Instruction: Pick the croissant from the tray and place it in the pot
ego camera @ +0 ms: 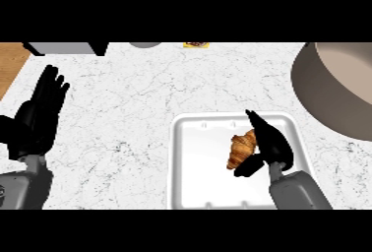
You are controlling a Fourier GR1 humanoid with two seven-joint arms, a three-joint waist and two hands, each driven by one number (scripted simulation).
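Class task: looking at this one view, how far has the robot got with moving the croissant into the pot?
Done: the right hand has reached the tray and lies against the croissant. In hand: closing on it; the croissant sits on the tray, unlifted. Left: lift, carry to the pot at upper right, release. The left hand rests open.

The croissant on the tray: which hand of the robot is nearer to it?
Right. The right hand is over the tray, against the croissant. The left hand rests open, far off at the counter's left side.
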